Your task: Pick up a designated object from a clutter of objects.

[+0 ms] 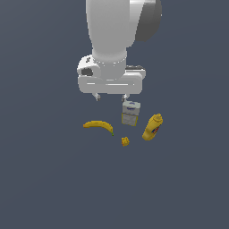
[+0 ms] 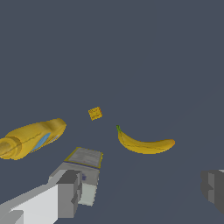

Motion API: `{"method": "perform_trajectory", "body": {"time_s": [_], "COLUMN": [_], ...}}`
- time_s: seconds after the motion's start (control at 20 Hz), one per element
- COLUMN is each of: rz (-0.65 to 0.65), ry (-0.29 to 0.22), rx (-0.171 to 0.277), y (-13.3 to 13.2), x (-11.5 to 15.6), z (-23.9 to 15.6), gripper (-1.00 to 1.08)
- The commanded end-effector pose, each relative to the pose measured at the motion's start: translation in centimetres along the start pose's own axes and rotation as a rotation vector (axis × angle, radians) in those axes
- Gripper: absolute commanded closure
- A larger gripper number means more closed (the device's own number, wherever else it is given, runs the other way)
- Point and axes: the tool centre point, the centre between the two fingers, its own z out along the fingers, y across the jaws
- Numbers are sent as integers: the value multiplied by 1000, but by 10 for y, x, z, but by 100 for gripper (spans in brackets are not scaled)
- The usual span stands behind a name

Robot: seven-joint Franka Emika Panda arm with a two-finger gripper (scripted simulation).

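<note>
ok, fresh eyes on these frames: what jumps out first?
The big white arm fills the exterior view's top, its gripper open above the grey-white carton. Below sit three yellow things: banana on that view's left, mustard bottle on its right, and the tiny brick lying apart between them.

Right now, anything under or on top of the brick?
Nothing on the brick; its studded top shows bare. It sits alone on the floor, apart from the banana and carton. Its underside is hidden.

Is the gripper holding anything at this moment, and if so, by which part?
Nothing is held. The gripper is open and empty above the brick, banana, carton and bottle.
</note>
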Motion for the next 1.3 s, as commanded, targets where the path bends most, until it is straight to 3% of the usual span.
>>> {"method": "perform_trajectory", "body": {"time_s": [0.0, 0.45, 0.7, 1.25], "rz": [0, 20, 16, -65], "ry": [0, 26, 25, 27], "rx": [0, -27, -26, -33], "y": [0, 22, 21, 3], "x": [0, 2, 3, 23], "z": [0, -13, -11, 41], "gripper": [-92, -92, -92, -92]}}
